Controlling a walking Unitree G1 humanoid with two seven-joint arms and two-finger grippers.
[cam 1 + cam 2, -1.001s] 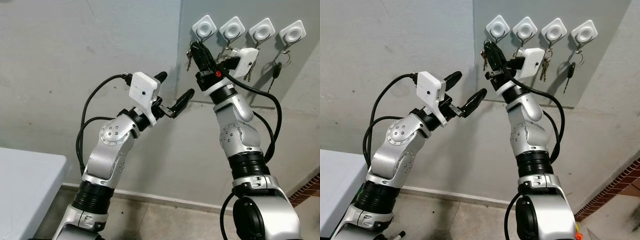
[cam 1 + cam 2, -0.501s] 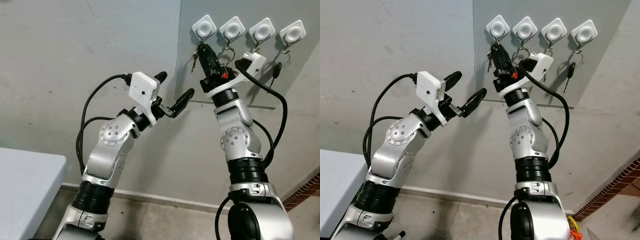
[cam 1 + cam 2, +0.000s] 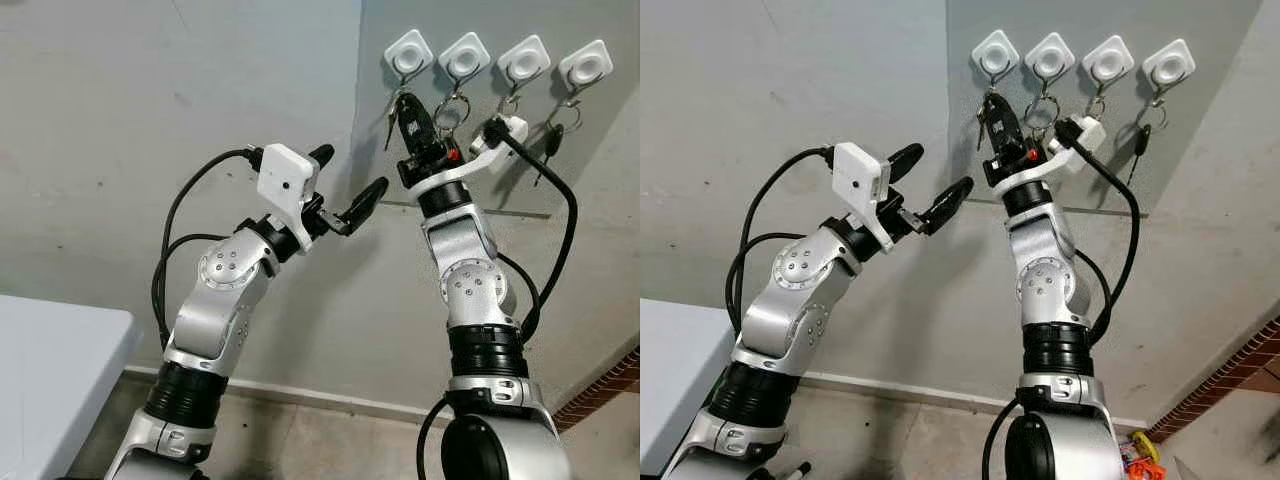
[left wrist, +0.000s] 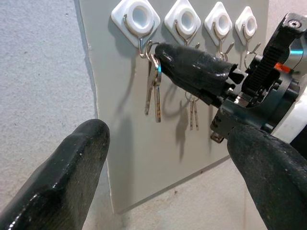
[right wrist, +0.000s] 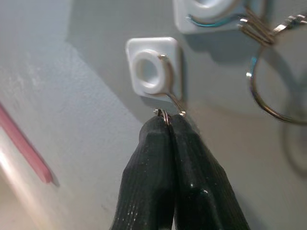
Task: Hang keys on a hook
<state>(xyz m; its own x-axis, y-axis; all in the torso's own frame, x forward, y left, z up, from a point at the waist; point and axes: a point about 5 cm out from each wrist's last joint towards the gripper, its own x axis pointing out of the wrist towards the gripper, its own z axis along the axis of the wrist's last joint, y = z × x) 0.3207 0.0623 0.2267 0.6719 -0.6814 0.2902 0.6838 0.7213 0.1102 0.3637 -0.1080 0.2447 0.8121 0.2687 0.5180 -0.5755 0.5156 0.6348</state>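
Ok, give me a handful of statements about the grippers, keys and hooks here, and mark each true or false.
1. The right gripper is shut on the key ring at the leftmost hook. True.
2. The left gripper is shut. False: its fingers stand apart, holding nothing.
3. Four white hooks sit in a row on the grey panel. True.
4. The rightmost hook is bare. False: a black-headed key hangs from it.
5. The left gripper touches the keys. False: it stands apart from them.

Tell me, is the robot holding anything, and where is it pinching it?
Yes. The right gripper pinches the keys by their metal ring, right at the leftmost hook. The left gripper is open and holds nothing.
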